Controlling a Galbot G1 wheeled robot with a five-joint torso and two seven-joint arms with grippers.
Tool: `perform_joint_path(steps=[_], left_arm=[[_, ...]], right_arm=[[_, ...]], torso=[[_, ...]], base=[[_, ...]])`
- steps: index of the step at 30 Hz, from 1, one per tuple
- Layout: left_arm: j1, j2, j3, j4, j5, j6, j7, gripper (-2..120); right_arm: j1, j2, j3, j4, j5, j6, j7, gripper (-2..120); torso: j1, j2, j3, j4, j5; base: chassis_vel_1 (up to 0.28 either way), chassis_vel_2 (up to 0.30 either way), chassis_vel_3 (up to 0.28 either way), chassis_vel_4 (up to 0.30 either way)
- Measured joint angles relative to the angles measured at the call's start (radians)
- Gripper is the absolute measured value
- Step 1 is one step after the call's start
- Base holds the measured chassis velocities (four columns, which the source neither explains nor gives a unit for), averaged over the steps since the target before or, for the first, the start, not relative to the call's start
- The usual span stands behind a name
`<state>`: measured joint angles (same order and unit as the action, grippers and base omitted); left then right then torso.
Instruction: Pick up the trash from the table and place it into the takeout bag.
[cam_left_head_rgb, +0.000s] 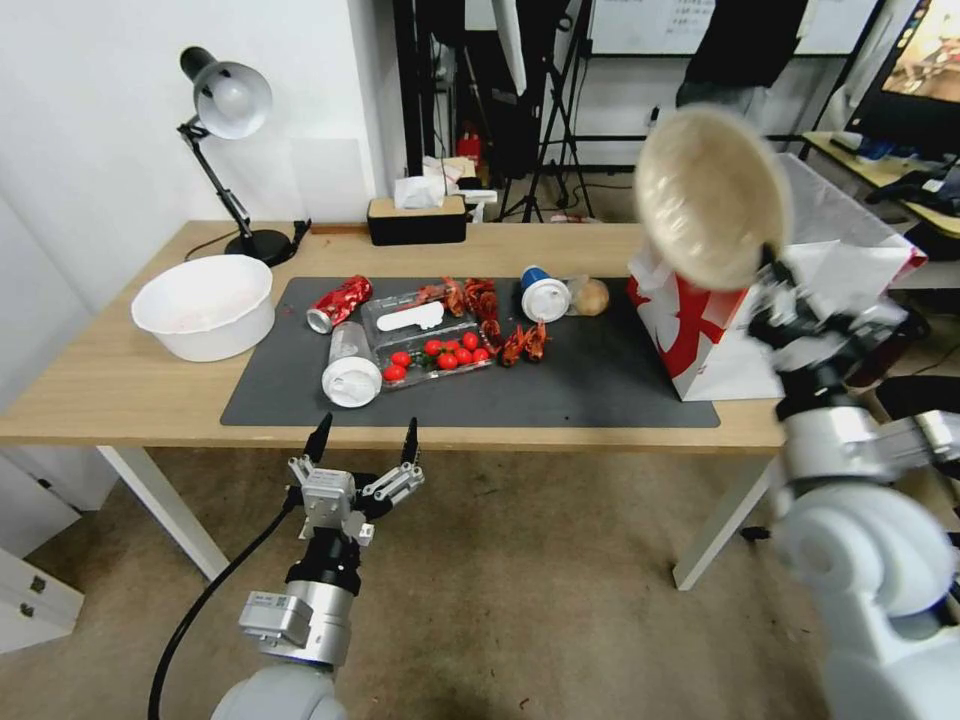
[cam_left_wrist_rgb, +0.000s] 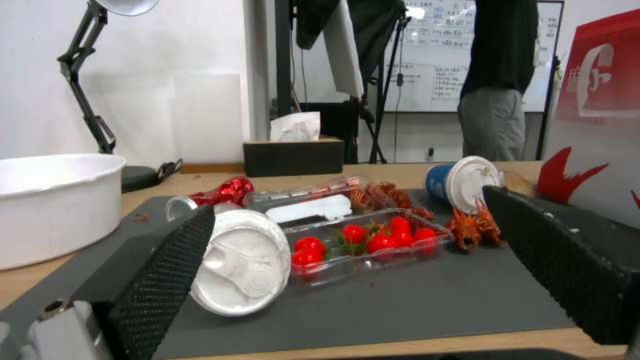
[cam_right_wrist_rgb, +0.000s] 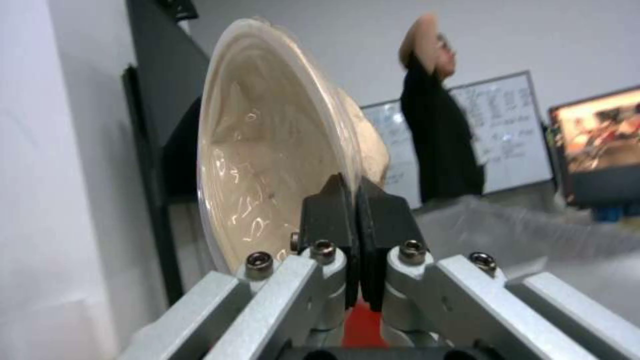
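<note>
Pinching the beige bowl (cam_left_head_rgb: 710, 195) by its rim, the right gripper (cam_left_head_rgb: 768, 262) holds it above the takeout bag (cam_left_head_rgb: 720, 340); left gripper (cam_left_head_rgb: 365, 440) hovers at the table (cam_left_head_rgb: 120, 380) edge, fingers apart.

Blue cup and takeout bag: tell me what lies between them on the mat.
In the head view, a small clear bag lies between the blue cup and the takeout bag.

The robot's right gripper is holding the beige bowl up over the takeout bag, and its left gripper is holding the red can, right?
Not quite. The left gripper is open and holds nothing; it hovers at the table's near edge, as the head view shows. The red can lies on the mat. The right gripper does hold the beige bowl over the takeout bag.
</note>
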<state>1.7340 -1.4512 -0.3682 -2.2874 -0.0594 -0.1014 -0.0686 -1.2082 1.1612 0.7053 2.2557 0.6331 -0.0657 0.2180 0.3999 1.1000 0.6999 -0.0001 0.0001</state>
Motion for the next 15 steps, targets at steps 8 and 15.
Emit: perform_joint_path(steps=[8, 15], left_arm=[[-0.007, -0.002, -0.009, 0.004, -0.003, 0.000, -0.002, 100], [-0.005, -0.005, -0.012, 0.007, -0.003, 0.000, -0.003, 100]], right_arm=[[0.104, -0.066, 0.029, -0.092, 0.003, -0.010, 0.063, 0], [0.149, -0.082, 0.028, -0.152, -0.026, -0.014, 0.081, 0]], torso=[[0.000, 0.000, 0.000, 0.0001, -0.0001], [0.000, 0.000, 0.000, 0.0001, -0.0001]], base=[[0.000, 0.000, 0.000, 0.000], [0.000, 0.000, 0.000, 0.000]])
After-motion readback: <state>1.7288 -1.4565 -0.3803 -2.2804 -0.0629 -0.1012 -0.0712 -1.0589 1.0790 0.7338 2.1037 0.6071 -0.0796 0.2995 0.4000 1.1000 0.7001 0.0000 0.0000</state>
